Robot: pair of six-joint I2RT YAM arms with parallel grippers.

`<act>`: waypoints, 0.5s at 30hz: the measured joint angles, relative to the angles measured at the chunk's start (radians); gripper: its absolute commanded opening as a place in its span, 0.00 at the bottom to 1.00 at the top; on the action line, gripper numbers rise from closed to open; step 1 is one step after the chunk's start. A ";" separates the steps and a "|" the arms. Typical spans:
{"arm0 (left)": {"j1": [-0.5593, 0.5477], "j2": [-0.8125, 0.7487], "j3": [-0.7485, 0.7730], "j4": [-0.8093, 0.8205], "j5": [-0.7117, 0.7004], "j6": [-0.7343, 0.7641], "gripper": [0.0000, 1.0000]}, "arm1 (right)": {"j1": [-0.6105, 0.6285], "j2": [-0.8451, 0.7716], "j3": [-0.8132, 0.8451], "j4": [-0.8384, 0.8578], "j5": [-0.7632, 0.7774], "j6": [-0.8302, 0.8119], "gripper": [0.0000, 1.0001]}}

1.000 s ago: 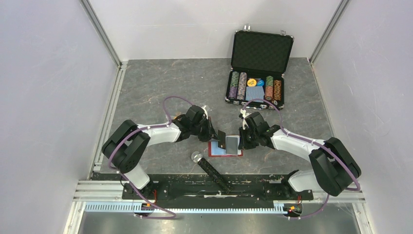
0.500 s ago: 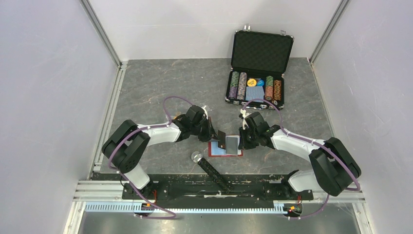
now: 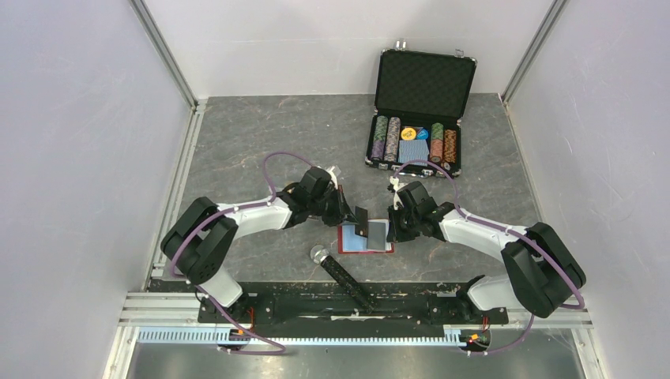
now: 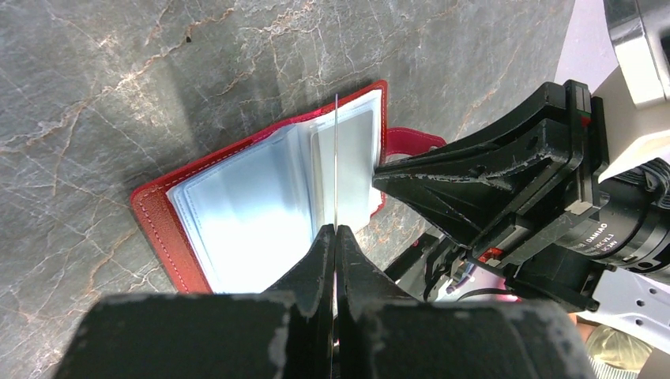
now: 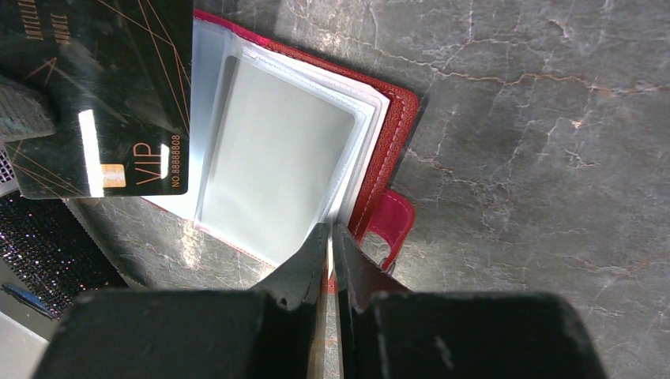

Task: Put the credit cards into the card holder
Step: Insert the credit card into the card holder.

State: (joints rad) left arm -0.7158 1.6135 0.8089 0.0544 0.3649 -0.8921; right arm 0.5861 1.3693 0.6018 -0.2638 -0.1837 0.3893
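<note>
Left gripper [image 4: 335, 235] clamped a black card [image 5: 118, 87] edge-down over the open card holder [image 5: 397, 118] on the counter [image 5: 537, 118]. Right gripper [image 5: 329, 237] pinched a sleeve [image 5: 276, 158] — its mouth needed holding wide for square entry.

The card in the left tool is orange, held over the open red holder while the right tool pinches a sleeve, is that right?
No, the card is black with gold VIP lettering; the right wrist view shows its face. The rest stands: the left tool holds it over the open red holder while the right tool pinches a sleeve.
</note>
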 measured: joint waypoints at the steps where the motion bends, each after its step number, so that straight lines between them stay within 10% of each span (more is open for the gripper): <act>1: 0.000 0.002 0.000 0.000 0.000 0.000 0.02 | 0.000 0.000 0.000 0.000 0.000 -0.001 0.06; 15: -0.019 0.049 0.000 0.002 0.000 0.000 0.02 | 0.000 0.000 0.000 0.000 -0.001 -0.006 0.06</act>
State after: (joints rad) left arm -0.7349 1.6627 0.8089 0.0563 0.3649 -0.8921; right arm 0.5865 1.3693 0.6018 -0.2638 -0.1848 0.3832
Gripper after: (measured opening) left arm 0.030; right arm 0.062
